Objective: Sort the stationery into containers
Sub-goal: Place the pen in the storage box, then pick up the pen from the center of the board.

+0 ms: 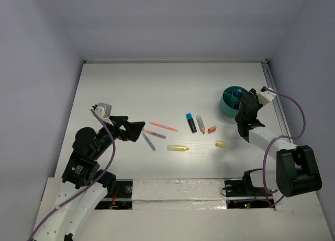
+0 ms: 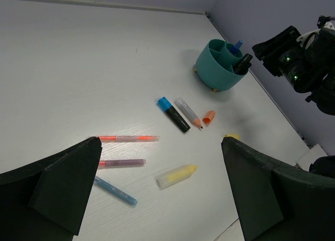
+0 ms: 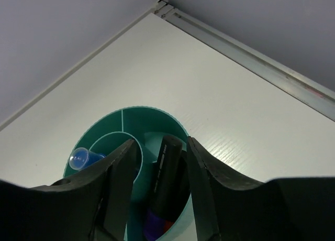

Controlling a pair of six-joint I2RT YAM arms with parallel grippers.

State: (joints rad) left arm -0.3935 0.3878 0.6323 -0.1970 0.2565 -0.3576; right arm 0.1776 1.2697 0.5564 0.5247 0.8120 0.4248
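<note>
Currently the right gripper (image 3: 161,144) hangs over the teal cup (image 1: 228,109) at the far right of the table (image 1: 131,89), fingers nearly level above its rim. A black marker with a purple end (image 3: 167,170) stands in the cup between the jaws. The jaws are parted wider than the marker, with a gap on the left-finger side, so it looks released, not grasped. Which compartment it sits in is hard to tell. A blue-capped piece (image 3: 84,158) is also in the cup, left of the marker in the wrist view. The left gripper (image 1: 138,130) sits high at the near left, jaws spread wide with nothing in them. The rest of the stationery lies flat on the table between the arms. Nearest the left gripper are a pink pen (image 2: 128,139), a purple pen (image 2: 123,163) and a blue pen (image 2: 115,191). A yellow highlighter (image 2: 177,176) lies right of those. Toward the cup, a blue-capped black marker (image 2: 174,114) and a grey marker (image 2: 188,112) lie side by side. An orange cap (image 2: 209,117) is just beside the grey marker's tip, and a yellow cap (image 2: 232,137) lies nearer.
</note>
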